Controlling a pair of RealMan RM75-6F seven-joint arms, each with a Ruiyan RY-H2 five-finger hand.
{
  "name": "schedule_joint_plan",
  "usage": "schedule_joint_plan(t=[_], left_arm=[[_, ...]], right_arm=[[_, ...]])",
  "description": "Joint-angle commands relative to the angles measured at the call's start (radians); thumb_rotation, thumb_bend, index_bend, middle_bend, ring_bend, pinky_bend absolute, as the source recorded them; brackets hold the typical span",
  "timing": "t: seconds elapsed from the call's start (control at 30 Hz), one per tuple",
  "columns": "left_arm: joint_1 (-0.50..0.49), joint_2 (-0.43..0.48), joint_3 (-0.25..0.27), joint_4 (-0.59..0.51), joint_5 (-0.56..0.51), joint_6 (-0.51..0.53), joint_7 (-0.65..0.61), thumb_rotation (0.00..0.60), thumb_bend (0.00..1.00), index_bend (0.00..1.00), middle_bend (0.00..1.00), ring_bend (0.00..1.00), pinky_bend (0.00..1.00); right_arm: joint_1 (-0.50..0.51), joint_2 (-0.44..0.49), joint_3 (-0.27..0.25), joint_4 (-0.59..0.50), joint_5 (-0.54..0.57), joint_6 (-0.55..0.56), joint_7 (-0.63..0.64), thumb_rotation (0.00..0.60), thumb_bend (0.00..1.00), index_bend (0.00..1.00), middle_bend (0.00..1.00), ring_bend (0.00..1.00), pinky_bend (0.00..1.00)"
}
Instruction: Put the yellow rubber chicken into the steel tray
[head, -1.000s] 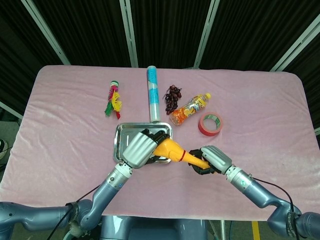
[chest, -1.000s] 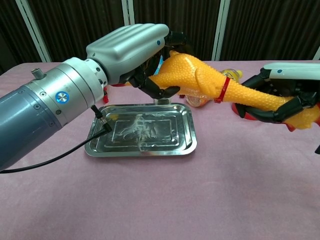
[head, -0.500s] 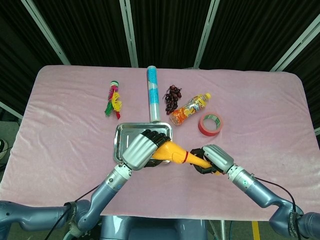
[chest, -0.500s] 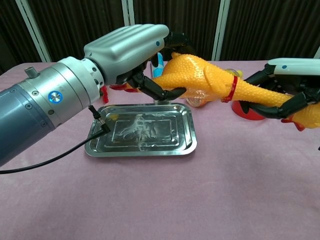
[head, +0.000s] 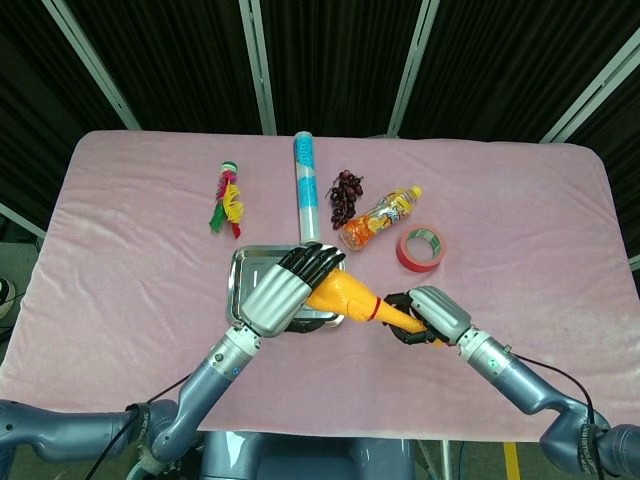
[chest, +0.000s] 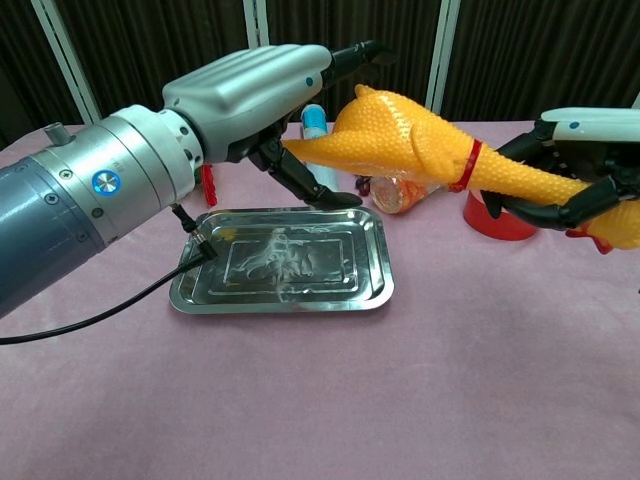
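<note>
From your head view, the left hand (head: 283, 292) covers the middle of the steel tray (head: 240, 268), and the right hand (head: 428, 314) hides the yellow rubber chicken (head: 345, 295) head at 3 o'clock. In the chest view, the chicken's head runs off the right edge and the chicken masks the bottle (chest: 400, 195)

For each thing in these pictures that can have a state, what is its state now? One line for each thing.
yellow rubber chicken: in the air, not in the tray
steel tray: empty, flat on the table
left hand: fingers spread, around the chicken's body
right hand: grips the chicken's neck end
juice bottle: lying on its side, cap on
</note>
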Motion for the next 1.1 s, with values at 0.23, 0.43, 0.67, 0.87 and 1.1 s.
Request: schedule_joint_plan(t=[0.23, 0.43, 0.67, 0.87, 1.1], left_arm=[[-0.020, -0.040, -0.010, 0.021, 0.000, 0.019, 0.007, 0.600, 0.25, 0.16, 0.22, 0.16, 0.22], [-0.032, -0.066, -0.012, 0.042, 0.015, 0.037, -0.001, 0.600, 0.40, 0.37, 0.46, 0.39, 0.35], [-0.035, -0.088, -0.005, 0.078, 0.053, 0.069, -0.037, 0.600, 0.57, 0.57, 0.67, 0.59, 0.48], [-0.040, -0.089, 0.003, 0.089, 0.059, 0.067, -0.051, 0.600, 0.66, 0.71, 0.81, 0.71, 0.55], [-0.040, -0.088, 0.007, 0.090, 0.057, 0.067, -0.065, 0.600, 0.44, 0.54, 0.66, 0.59, 0.52]], right_arm=[[-0.003, 0.009, -0.006, -0.019, -0.013, 0.012, -0.003, 0.600, 1.00, 1.00, 0.80, 0.74, 0.88], [-0.006, 0.014, -0.011, -0.028, -0.023, 0.020, -0.007, 0.600, 1.00, 1.00, 0.80, 0.74, 0.88], [-0.008, 0.018, -0.016, -0.031, -0.025, 0.022, -0.009, 0.600, 1.00, 1.00, 0.80, 0.74, 0.88], [-0.007, 0.016, -0.019, -0.029, -0.027, 0.020, -0.008, 0.600, 1.00, 1.00, 0.80, 0.75, 0.88], [-0.006, 0.014, -0.019, -0.024, -0.022, 0.018, -0.006, 0.600, 1.00, 1.00, 0.80, 0.75, 0.88]])
